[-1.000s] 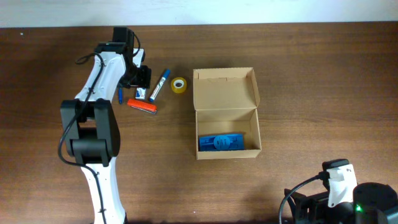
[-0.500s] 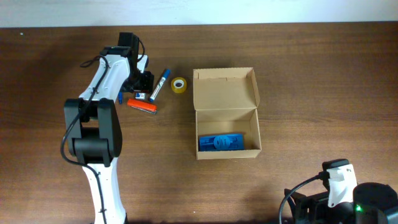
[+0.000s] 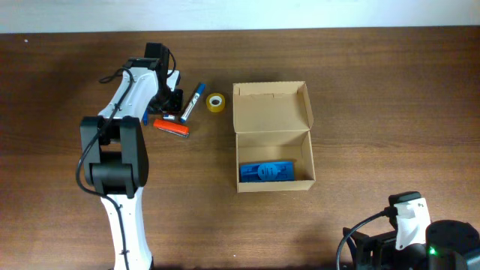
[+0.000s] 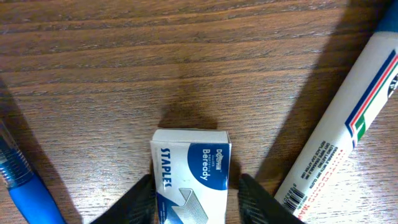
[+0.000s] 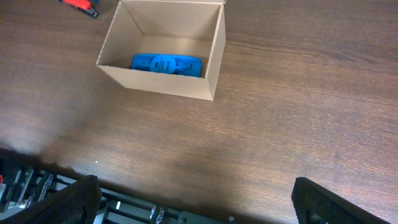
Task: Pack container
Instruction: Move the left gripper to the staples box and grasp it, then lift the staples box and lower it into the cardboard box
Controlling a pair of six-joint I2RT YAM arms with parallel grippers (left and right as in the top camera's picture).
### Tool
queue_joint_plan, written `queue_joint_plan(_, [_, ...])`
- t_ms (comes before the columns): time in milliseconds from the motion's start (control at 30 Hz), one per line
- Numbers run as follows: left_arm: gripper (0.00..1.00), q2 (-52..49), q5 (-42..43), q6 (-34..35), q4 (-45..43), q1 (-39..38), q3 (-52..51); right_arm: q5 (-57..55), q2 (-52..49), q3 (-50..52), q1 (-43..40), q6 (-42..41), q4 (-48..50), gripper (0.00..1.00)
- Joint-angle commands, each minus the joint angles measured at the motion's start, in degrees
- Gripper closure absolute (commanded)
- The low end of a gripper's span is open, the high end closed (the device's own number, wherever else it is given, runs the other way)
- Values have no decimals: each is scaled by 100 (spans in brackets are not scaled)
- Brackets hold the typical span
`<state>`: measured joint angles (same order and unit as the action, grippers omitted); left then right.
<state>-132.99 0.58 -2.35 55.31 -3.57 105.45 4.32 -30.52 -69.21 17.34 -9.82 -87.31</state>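
The container (image 3: 271, 112) is a tan cardboard box with its flap lid open, right of centre; a blue item (image 3: 266, 171) lies inside. It also shows in the right wrist view (image 5: 211, 68). My left gripper (image 4: 194, 202) is open, low over the table, with one finger (image 4: 134, 202) on each side of a white-and-blue staples box (image 4: 193, 180). A thin gap shows at the right finger. In the overhead view the gripper (image 3: 172, 111) hides most of that box. My right gripper (image 5: 199, 205) is open and empty, high above the table's front right.
A white-and-blue marker (image 3: 193, 101) lies just right of the left gripper, also in the left wrist view (image 4: 348, 118). A yellow tape roll (image 3: 216, 102), an orange-red stapler (image 3: 172, 127) and a blue pen (image 4: 22, 186) lie close by.
My left gripper has moved a little right and towards the front, down over the staples box. The right arm and the container have not moved.
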Motion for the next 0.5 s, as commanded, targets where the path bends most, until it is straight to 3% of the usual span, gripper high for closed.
queue_joint_plan(0, [61, -83, -44, -28, 24, -7, -44, -50, 22, -83, -11, 61, 13, 1])
queue_joint_plan(333, [77, -81, -44, -24, 26, -7, -24, -50, 22, -83, -11, 61, 13, 1])
queue_joint_plan(467, [78, -72, -48, 20, 592, -9, 699, -50, 22, -83, -11, 61, 13, 1])
